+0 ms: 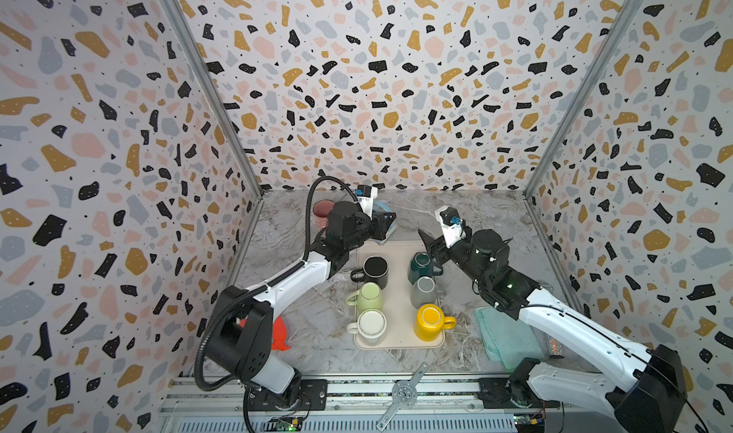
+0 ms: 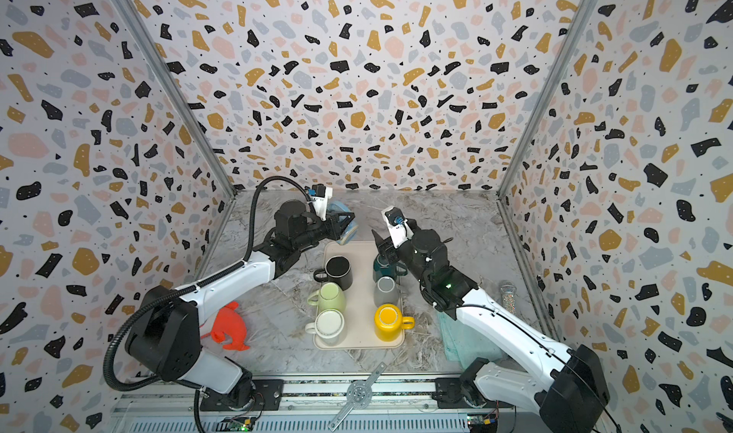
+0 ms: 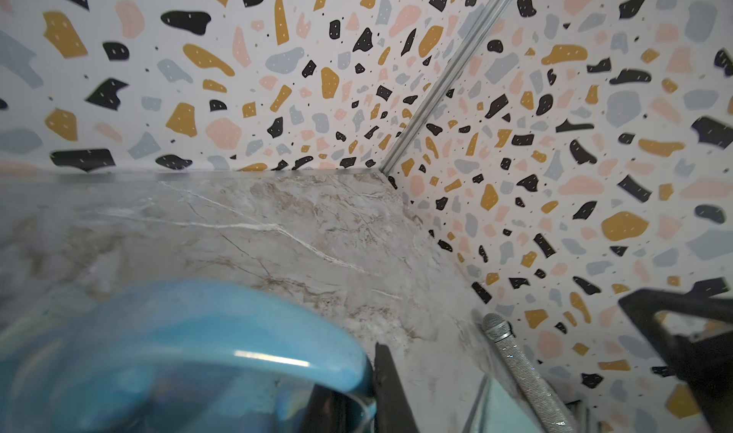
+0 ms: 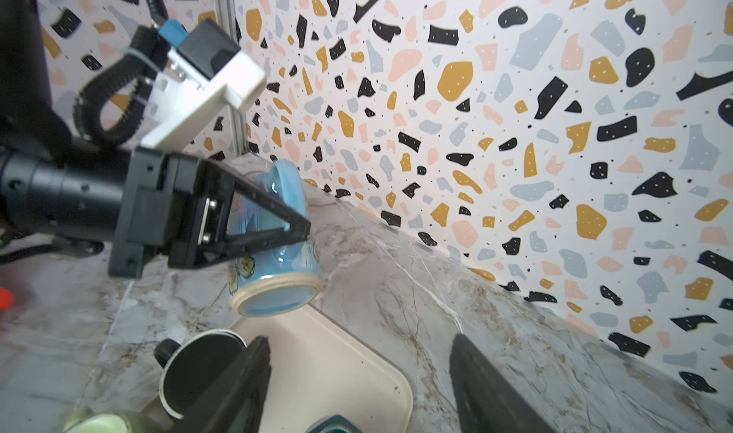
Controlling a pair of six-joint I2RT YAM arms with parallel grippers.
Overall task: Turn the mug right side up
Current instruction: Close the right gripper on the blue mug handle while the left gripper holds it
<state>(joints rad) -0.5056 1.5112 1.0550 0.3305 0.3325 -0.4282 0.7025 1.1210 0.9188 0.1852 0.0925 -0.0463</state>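
A light blue mug [image 4: 277, 268] hangs tilted above the far end of the beige tray [image 1: 398, 292]. Its unglazed foot ring points down toward the tray and its mouth faces up. My left gripper [image 4: 305, 230] is shut on the mug's handle, as the left wrist view shows close up at the blue mug [image 3: 178, 332]. In both top views the arm mostly covers the mug [image 1: 390, 216]. My right gripper [image 4: 361, 339] stands open and empty over the tray's back right corner, beside the dark teal mug [image 1: 421, 266].
Several other mugs stand in two rows on the tray, among them black [image 1: 375, 270], grey [image 1: 423, 290] and yellow [image 1: 430, 318]. A pink cup [image 1: 322, 211] sits at the back left, a red toy [image 1: 279, 334] front left, and a teal cloth [image 1: 503, 336] and glitter microphone [image 2: 507, 294] at the right.
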